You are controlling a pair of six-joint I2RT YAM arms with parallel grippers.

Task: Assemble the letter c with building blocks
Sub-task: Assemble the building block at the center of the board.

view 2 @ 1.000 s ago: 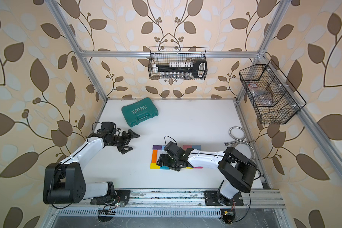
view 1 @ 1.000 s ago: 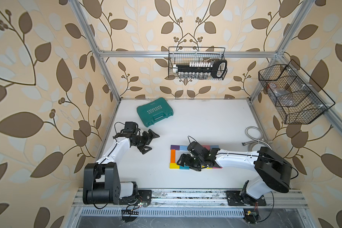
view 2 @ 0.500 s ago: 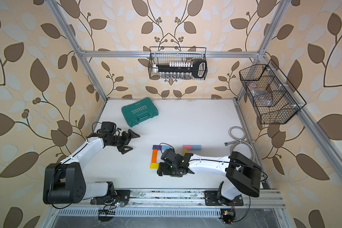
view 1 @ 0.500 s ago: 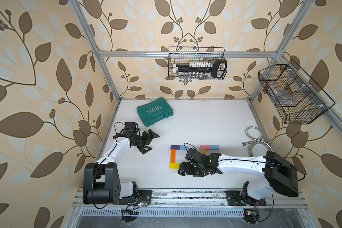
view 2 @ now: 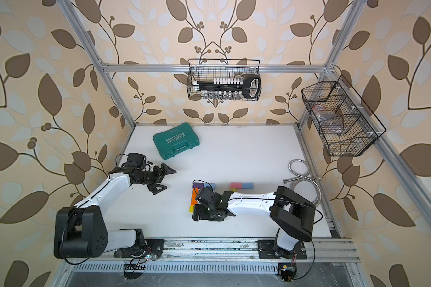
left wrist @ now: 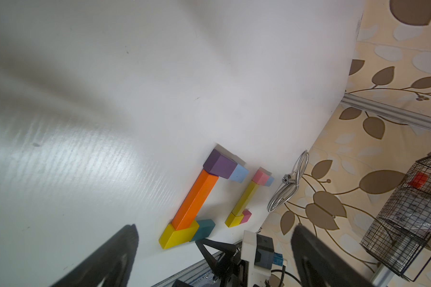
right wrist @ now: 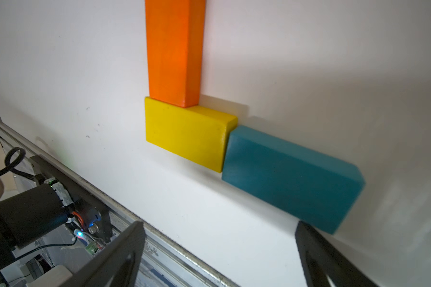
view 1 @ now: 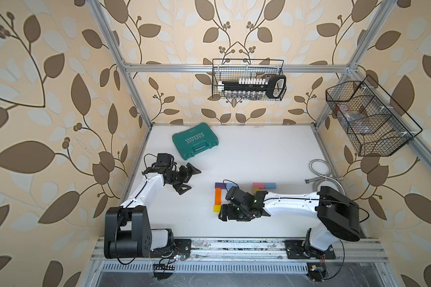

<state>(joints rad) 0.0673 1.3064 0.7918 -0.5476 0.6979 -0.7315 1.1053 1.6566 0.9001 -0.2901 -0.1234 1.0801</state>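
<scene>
Right gripper [right wrist: 222,258] has backed off, wide open and empty, leaving the teal block [right wrist: 291,179] touching the yellow block [right wrist: 187,131]. The C's base seems laid. Left gripper [view 1: 192,181] also open, empty.

Orange block [right wrist: 174,49] abutting yellow block [right wrist: 187,131], teal block [right wrist: 291,179] touching its end, white table [right wrist: 309,62].

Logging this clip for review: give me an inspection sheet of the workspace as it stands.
Surface: white table, no spills seen.
Job's things: blocks in two groups; orange bar joins purple block and yellow block, teal block beside yellow.
Clutter: green case, metal hose.
Pincers: left pincer open, empty, away from blocks; right pincer open, empty, near teal block.
Cables: black wrist cables.
Surroundings: back basket, side basket, leaf wallpaper.
</scene>
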